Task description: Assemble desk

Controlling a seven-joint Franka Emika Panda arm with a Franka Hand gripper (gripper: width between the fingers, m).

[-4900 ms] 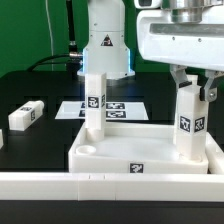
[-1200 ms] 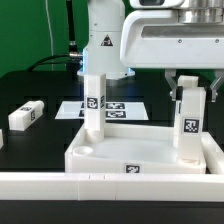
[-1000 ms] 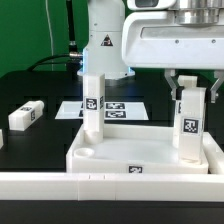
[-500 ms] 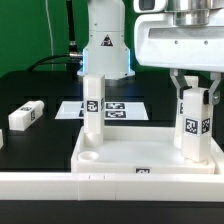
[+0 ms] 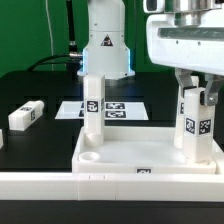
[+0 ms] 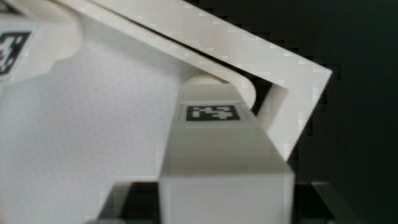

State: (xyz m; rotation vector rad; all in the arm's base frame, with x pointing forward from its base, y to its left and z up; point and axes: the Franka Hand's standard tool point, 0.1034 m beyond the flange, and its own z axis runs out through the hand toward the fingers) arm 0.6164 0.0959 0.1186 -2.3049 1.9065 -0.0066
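Gripped with the claw (image 5: 197,95) near the top of an upright short white plastic block leg (image 5: 194,128), fingers (image 5: 211,94) only narrowly apart and pressed against opposite sides of it. Kept that leg standing in the corner, at the exterior view's right, of the large white plastic rectangular slab with raised rim (image 5: 140,158), directly beneath the claw and touching the slab.

Recorded a second white block leg (image 5: 93,120) upright in the slab's corner at the exterior view's left, well apart from the claw. Recorded a third white block leg (image 5: 26,115) lying flat on the black tabletop (image 5: 40,138), off the slab at the exterior view's left. Placed behind the slab, flat on the tabletop: the marker board (image 5: 124,108).

Carried small black-and-white square tags (image 5: 186,125) on both standing legs, the lying leg and the slab's front rim. Displayed patterns only; could not make out any lettering.

In the wrist view, filled the lower middle of the frame with the clamped leg's face and one tag. Could not tell the claw tips apart there.
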